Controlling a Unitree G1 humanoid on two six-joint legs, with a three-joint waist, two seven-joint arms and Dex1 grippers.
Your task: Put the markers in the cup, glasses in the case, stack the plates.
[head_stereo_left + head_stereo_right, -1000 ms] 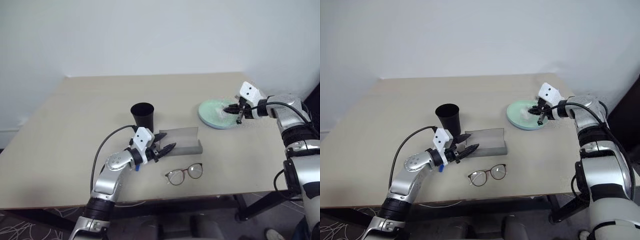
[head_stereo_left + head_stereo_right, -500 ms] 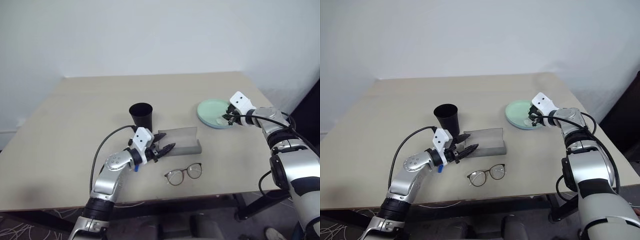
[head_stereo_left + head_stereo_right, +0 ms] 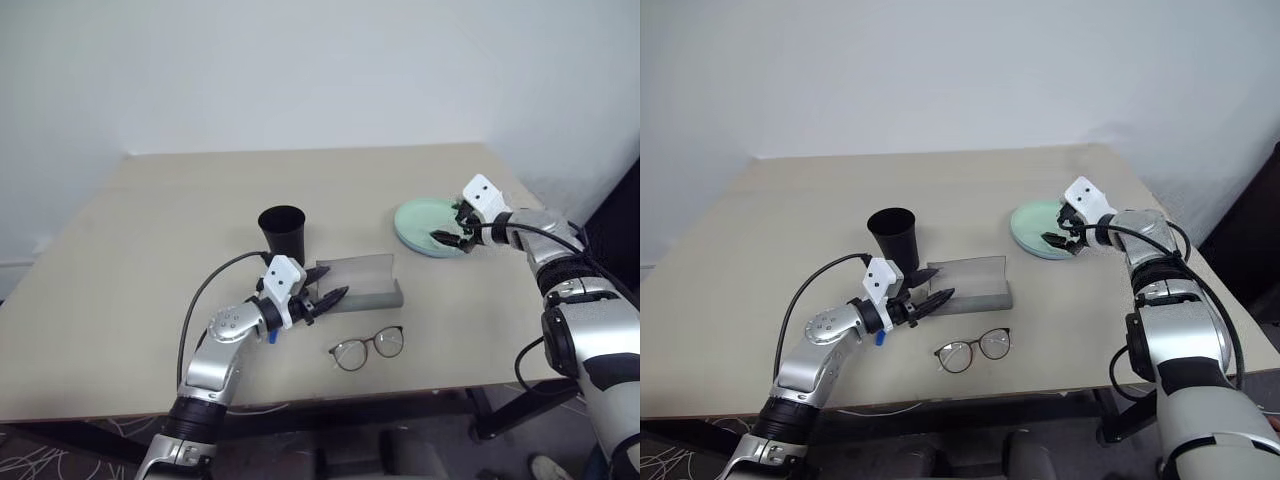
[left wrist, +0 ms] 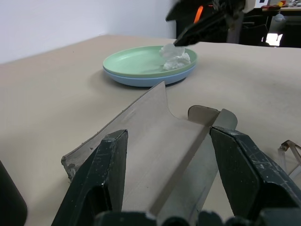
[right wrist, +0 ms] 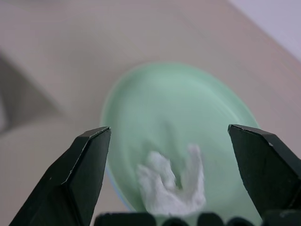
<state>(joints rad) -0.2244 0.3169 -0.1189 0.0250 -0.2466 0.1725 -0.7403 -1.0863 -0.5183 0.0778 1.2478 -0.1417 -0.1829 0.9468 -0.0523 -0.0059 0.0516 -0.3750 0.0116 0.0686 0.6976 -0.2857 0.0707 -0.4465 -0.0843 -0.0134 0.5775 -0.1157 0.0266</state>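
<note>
The mint green plate (image 3: pixel 420 218) lies on the light blue plate (image 4: pixel 141 81) at the table's right, with a crumpled white tissue (image 5: pixel 171 190) in it. My right gripper (image 3: pixel 452 232) hangs open just over the plates' near right rim. The grey case (image 3: pixel 365 280) lies in the middle with its lid up. My left gripper (image 3: pixel 328 284) is open at the case's left end, its fingers (image 4: pixel 109 162) on either side of that end. The black cup (image 3: pixel 283 230) stands upright behind it. The glasses (image 3: pixel 368 347) lie in front of the case. The markers are hidden, unless a small blue tip (image 3: pixel 271 337) under my left wrist is one.
The table's right edge (image 3: pixel 540 300) runs close to the plates. Bare tabletop stretches to the left and behind the cup.
My right gripper has gone from shut to wide open over the plates' rim. The head view has barely shifted. The left arm has kept still.
</note>
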